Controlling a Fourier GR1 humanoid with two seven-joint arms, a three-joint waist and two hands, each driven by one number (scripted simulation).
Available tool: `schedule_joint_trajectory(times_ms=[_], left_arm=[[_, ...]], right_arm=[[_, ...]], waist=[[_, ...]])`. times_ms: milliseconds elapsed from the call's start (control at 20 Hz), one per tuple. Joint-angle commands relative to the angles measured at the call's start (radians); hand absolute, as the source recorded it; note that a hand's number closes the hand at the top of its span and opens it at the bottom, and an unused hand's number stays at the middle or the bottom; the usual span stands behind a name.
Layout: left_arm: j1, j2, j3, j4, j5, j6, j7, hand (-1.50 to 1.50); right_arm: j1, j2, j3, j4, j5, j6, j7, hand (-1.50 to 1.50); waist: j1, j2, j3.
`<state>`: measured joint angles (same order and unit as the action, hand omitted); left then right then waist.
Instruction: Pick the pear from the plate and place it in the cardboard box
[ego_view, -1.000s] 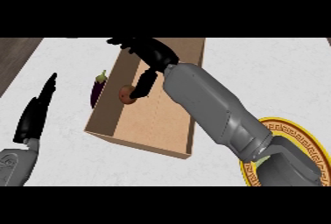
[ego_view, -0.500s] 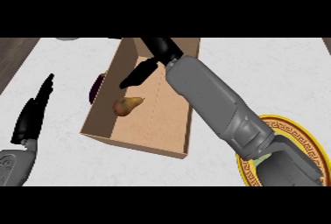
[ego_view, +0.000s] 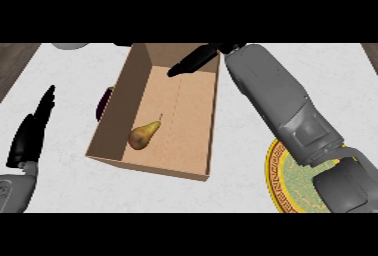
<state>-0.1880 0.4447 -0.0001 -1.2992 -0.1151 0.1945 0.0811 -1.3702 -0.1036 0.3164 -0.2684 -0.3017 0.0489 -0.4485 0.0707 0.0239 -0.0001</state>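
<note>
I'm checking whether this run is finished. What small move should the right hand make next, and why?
Probably draw the right hand back toward the robot, away from the cardboard box. The pear already lies on the box floor near its front left corner, apart from the hand, whose fingers are straight and hold nothing above the far end. The plate looks bare where visible.

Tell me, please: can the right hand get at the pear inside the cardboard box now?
Probably yes. The right hand hovers open over the cardboard box, whose top is open, and nothing covers the pear.
</note>
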Motion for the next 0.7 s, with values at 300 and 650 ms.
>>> schedule_joint_trajectory(times_ms=[300, 650], left_arm=[[0.04, -0.014, 0.02, 0.032, -0.007, 0.012, -0.072, 0.0], [-0.007, -0.026, -0.01, 0.013, -0.027, 0.002, -0.026, 0.0]], right_arm=[[0.059, -0.263, -0.033, 0.124, 0.024, 0.235, -0.157, -1.5], [0.041, -0.375, 0.011, 0.165, 0.088, 0.353, -0.213, -1.5]], waist=[[-0.004, 0.008, 0.001], [0.017, 0.022, 0.002]])
